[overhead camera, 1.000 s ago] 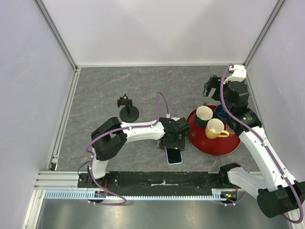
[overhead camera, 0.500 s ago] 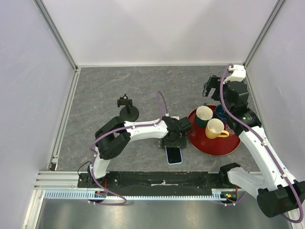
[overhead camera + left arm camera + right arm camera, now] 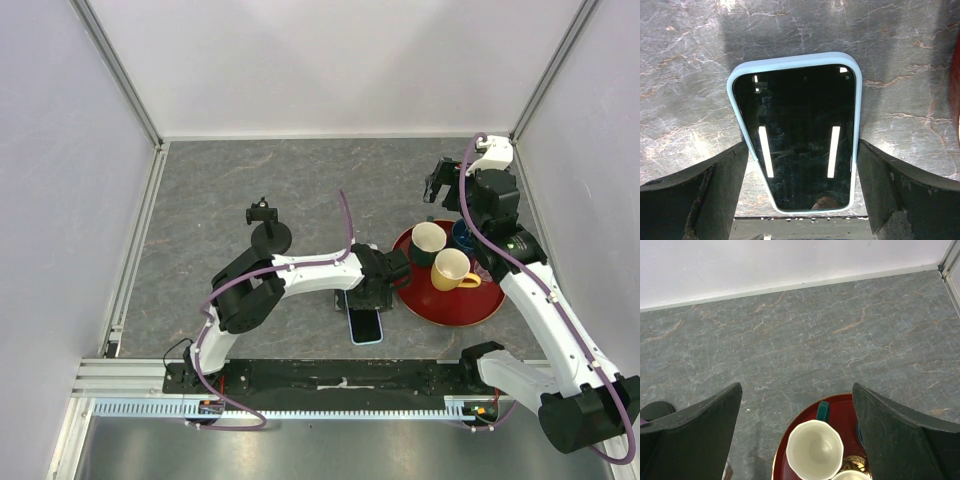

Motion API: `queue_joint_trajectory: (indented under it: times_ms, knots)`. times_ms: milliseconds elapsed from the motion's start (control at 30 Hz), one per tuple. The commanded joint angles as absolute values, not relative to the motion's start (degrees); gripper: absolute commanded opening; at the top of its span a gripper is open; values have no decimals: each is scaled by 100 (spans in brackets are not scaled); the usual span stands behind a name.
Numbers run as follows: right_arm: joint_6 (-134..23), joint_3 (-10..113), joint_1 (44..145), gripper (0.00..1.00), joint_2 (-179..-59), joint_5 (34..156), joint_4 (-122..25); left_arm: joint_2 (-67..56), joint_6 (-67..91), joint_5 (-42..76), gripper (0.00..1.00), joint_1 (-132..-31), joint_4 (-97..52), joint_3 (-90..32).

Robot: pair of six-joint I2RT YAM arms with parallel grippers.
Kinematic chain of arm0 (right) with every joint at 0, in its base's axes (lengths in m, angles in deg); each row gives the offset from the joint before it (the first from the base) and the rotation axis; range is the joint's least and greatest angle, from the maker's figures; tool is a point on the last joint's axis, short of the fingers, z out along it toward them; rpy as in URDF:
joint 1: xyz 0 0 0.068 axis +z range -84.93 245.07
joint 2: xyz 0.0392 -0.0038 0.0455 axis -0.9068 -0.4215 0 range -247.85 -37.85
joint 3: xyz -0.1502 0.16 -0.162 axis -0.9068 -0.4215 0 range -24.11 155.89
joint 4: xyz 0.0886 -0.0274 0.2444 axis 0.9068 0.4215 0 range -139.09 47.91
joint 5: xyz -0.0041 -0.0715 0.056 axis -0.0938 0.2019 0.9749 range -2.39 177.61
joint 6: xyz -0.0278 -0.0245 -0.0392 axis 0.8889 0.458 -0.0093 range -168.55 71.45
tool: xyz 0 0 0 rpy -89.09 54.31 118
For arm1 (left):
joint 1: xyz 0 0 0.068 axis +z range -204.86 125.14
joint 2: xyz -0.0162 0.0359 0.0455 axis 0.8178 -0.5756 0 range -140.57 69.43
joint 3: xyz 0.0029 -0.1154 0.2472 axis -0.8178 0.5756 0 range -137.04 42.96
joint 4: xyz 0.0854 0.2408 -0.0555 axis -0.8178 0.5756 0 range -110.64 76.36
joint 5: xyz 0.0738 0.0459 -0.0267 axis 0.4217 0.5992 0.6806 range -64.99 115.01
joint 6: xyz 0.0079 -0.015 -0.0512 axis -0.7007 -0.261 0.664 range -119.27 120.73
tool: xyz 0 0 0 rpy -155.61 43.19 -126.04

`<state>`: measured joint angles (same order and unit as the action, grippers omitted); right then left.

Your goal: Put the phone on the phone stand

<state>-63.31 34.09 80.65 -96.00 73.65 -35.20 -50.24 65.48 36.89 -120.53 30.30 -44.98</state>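
Grey table [image 3: 200, 180], near edge: the phone [image 3: 796, 135] lies flat, screen up. Red tray [image 3: 470, 318] with mugs [image 3: 450, 268] sits at its 3 o'clock. Your left gripper [image 3: 802, 149] is spread wide, one finger just beside each long edge of the phone; contact unclear. Your right gripper [image 3: 796, 390] hangs agape over the tray's far rim. Phone stand [image 3: 268, 232] stands upright at the phone's 10 o'clock, well apart.

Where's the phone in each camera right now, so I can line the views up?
Top external: the phone lies low centre, just below the left hand, left of the red tray.
Left wrist: centre, screen up, between the fingers.
Right wrist: not in view.
Shared landmark: the red tray, right edge in left wrist, bottom in right wrist.
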Motion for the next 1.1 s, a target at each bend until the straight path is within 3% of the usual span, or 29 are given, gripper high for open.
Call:
queue_joint_trajectory:
  times_ms: [0, 333, 433, 633, 733, 833, 1067]
  knots:
    - [-6287, 3443, 8054, 98, -9638, 7390, -3688, -5625, 6893, 3951, 91, -12104, 3271, -4264]
    - [-6296, 3452, 8063, 98, -9665, 7381, -3696, -5801, 6937, 3943, 84, -12104, 3192, -4194]
    - [-6296, 3452, 8054, 98, -9709, 7390, -3688, -5731, 6963, 3898, 75, -12104, 3016, -4063]
    - [-6314, 3469, 8054, 98, -9762, 7399, -3688, -5546, 6832, 4056, 52, -12104, 2972, -3983]
    - [-6322, 3469, 8054, 98, -9779, 7390, -3688, -5345, 6796, 4179, 35, -12104, 2972, -3895]
    - [-6322, 3469, 8054, 98, -9788, 7372, -3688, -5169, 6630, 4223, 2, -12096, 2954, -3886]
    - [-6322, 3478, 8054, 98, -9849, 7355, -3661, -4511, 6322, 4539, 2, -12087, 2954, -3781]
